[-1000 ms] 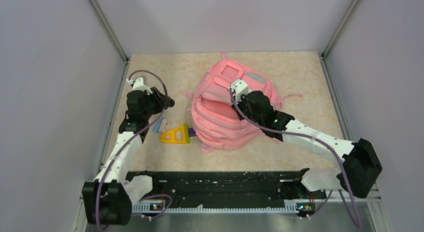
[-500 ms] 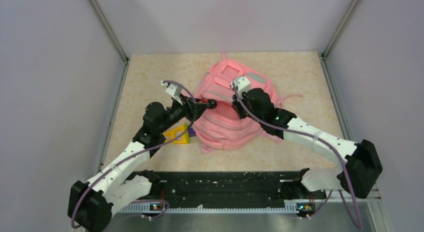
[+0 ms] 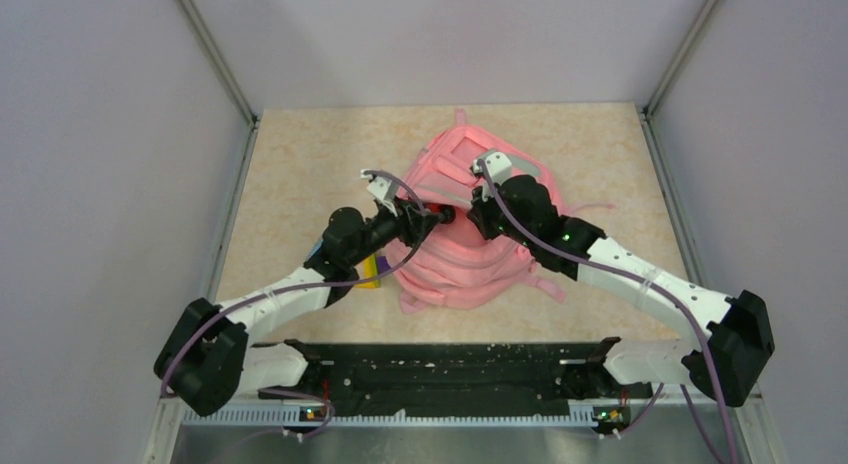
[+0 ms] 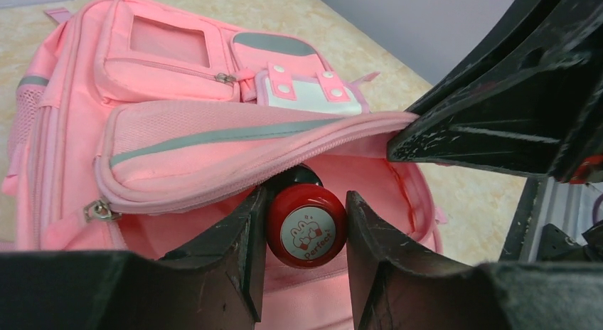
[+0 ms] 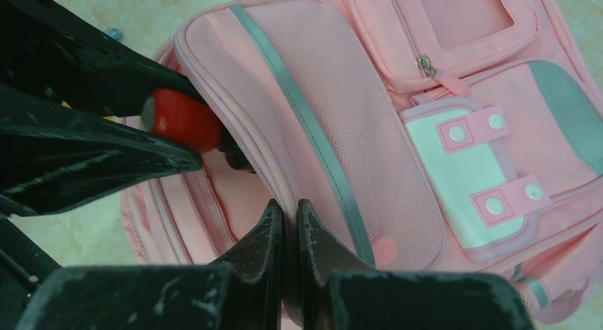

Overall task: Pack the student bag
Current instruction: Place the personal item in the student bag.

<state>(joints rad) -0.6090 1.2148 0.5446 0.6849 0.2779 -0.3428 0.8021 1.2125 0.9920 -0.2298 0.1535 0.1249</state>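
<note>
One slip of my right claw (image 5: 288, 208), pinched shut on the flap (image 5: 320, 124) of the student bag (image 3: 470, 264) on the bench (image 3: 300, 154), and its mouth collapses against the red-capped container (image 4: 306, 230) my left claw (image 3: 440, 213) grips.

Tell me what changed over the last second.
The left gripper swung from the table's left side across to the student bag, bringing a red-capped object clamped in its jaws to the open mouth. The bag shifted slightly. The right gripper stayed shut on the flap's edge, holding it open. The yellow triangle stayed put, now mostly hidden under the left arm.
</note>
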